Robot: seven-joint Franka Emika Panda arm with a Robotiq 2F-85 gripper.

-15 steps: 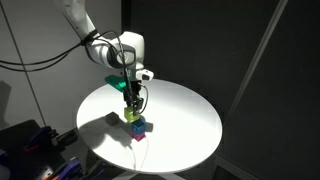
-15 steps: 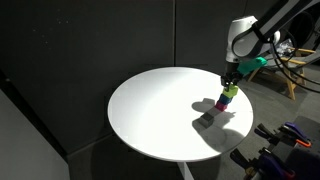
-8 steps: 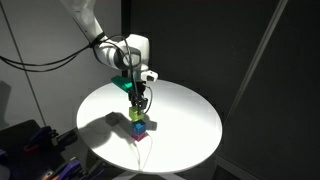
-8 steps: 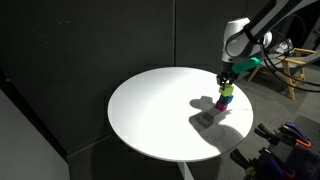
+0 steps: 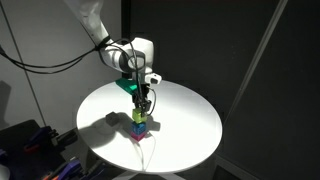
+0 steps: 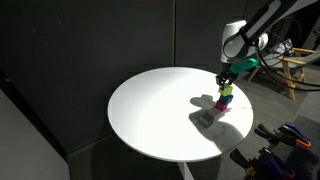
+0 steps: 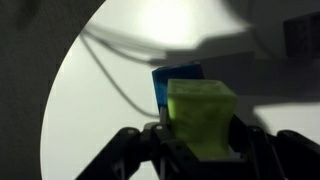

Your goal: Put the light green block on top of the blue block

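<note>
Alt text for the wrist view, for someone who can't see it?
The gripper holds the light green block between its fingers, low in the centre of the frame. The blue block shows just behind it, with the white table, crossed by dark shadows, beyond.

The place reads as a robotics lab or test studio, not a home or kitchen. A round white counter stands alone in a darkened room, lit from above so that it glows against the black wall panels behind it. A white robot arm reaches over the counter, with black cables trailing away from it. Beside the counter's edge, low down, sits a clutter of dark gear with coloured parts. Beyond the counter in an exterior view stands a wooden-armed chair.
</note>
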